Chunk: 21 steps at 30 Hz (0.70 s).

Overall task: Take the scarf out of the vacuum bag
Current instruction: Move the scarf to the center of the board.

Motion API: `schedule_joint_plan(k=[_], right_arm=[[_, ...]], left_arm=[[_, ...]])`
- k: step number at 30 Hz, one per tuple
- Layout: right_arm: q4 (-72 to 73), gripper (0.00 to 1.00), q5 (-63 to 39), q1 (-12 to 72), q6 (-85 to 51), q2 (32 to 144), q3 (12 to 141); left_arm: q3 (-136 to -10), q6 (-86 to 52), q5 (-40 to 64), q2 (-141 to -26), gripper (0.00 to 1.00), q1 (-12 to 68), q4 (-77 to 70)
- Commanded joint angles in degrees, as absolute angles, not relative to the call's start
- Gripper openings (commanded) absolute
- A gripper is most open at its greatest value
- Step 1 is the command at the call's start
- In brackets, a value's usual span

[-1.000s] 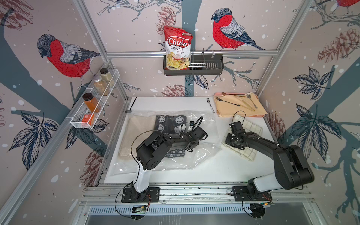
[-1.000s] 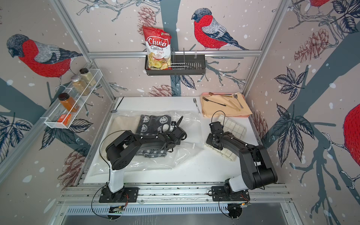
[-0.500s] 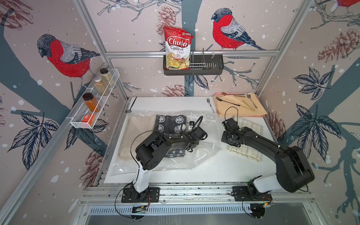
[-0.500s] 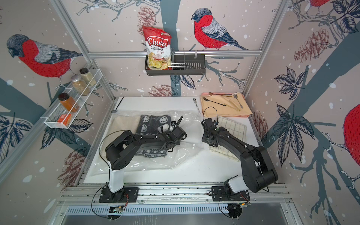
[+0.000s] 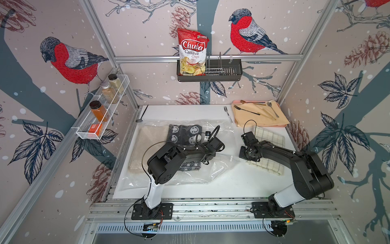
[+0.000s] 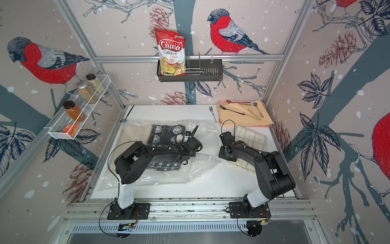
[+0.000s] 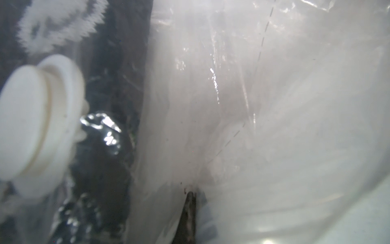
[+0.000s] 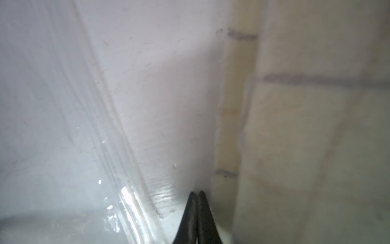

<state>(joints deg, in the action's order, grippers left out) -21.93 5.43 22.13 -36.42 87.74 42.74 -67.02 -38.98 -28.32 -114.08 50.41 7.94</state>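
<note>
On the surface [image 5: 232, 186]: left pincer [image 7: 190, 196] clenched on vacuum bag [image 5: 219, 169] film, right pincer [image 8: 197, 196] clenched, empty; advisable: lift film clear of scarf [image 5: 185, 132]

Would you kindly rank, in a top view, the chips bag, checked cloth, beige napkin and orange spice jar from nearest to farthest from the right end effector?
1. The checked cloth, beside the right end effector.
2. The beige napkin, back right corner.
3. The chips bag, in the back-wall rack.
4. The orange spice jar, on the left-wall shelf.
</note>
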Motion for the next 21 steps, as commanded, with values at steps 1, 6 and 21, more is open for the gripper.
schedule_joint_plan(k=[1,6,21], right_arm=[[-25.6,0.0,7.08,19.88,-38.38,86.33,39.85],[-29.6,0.0,12.64,16.58,-41.0,81.49,37.8],[-25.96,0.0,6.55,17.89,-37.76,78.38,39.61]], left_arm=[[-66.85,-39.27,-27.68,-114.43,0.0,50.34,8.67],[-66.71,-39.22,-27.73,-114.63,0.0,50.18,8.66],[-66.95,-39.33,-27.95,-114.44,0.0,50.18,8.88]])
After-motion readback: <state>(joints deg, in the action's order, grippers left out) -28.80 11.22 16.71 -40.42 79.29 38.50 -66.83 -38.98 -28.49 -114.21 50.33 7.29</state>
